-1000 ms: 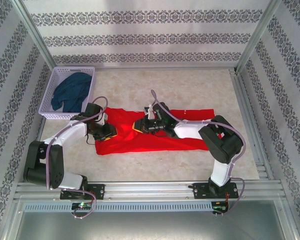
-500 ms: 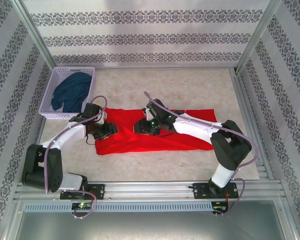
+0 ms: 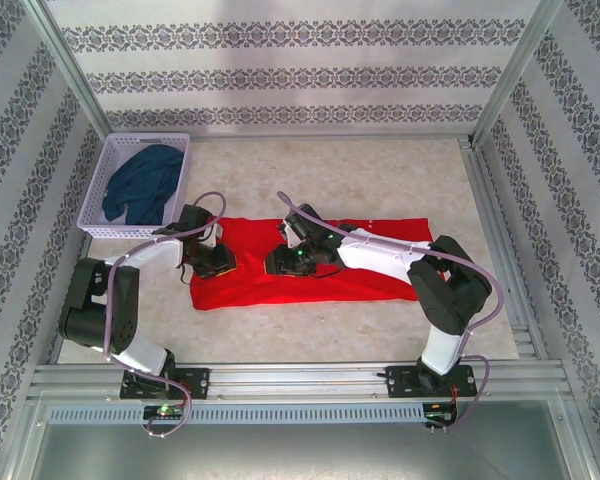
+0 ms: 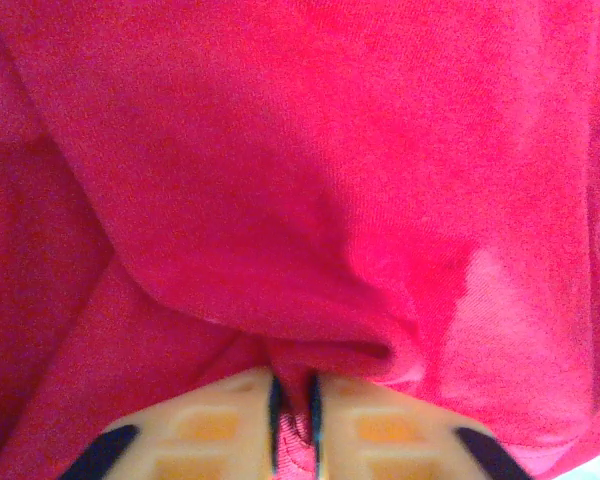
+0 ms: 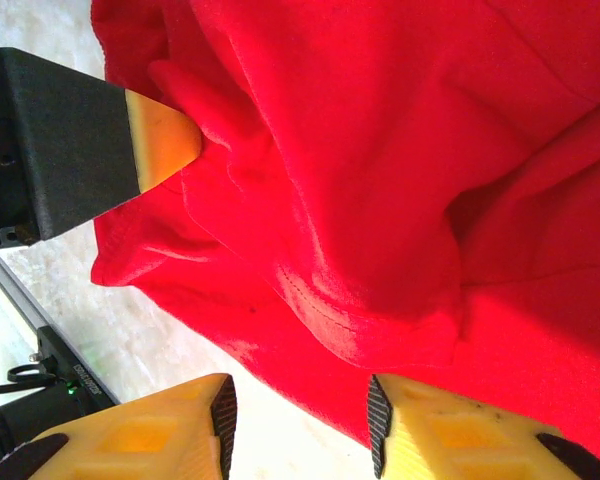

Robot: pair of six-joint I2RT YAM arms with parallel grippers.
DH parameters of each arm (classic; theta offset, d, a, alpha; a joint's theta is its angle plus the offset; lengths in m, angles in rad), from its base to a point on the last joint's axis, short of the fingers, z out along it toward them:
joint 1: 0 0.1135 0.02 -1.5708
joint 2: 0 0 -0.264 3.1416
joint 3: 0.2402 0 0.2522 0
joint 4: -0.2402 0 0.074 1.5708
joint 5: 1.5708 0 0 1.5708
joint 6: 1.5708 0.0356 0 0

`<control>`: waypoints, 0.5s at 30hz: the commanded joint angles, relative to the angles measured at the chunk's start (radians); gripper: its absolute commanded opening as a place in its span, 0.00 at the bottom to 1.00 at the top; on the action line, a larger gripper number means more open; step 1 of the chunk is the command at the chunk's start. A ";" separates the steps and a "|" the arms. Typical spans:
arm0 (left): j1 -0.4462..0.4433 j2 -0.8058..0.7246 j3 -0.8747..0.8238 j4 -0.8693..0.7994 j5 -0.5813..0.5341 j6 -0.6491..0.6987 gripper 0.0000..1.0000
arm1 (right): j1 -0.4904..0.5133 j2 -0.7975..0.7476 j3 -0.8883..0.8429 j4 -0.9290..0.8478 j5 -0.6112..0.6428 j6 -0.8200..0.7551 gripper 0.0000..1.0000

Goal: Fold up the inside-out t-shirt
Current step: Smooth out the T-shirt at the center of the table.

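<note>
You are looking at a bright red soft fabric t-shirt [image 3: 260,285] that is lying spread out as a long strip across the middle of the pale marbled worktop [image 3: 380,170], showing plain red cloth.

Your left claw [image 4: 293,425] is sitting on the shirt's left end. Its orange-padded fingers are pressing almost together on a raised fold of the red cloth, which is bunching up just ahead of them.

Your right claw [image 5: 295,420] is hanging low over the shirt nearer its middle, just to the right of the left claw. Its yellow fingers are standing apart, with a rumpled edge of the shirt and a patch of bare worktop lying between them, and it is gripping nothing.

Beyond the shirt's left end, near the far left corner, a white plastic lattice basket [image 3: 95,215] is holding a crumpled dark navy-blue garment [image 3: 145,185].
</note>
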 commanded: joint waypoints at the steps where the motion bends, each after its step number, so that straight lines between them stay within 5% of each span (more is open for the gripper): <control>1: -0.009 -0.026 0.013 0.017 -0.018 0.017 0.09 | 0.000 -0.003 0.013 -0.015 0.015 -0.023 0.42; 15: -0.058 -0.148 0.057 -0.273 -0.183 -0.029 0.02 | -0.023 -0.008 -0.011 -0.018 0.001 -0.059 0.43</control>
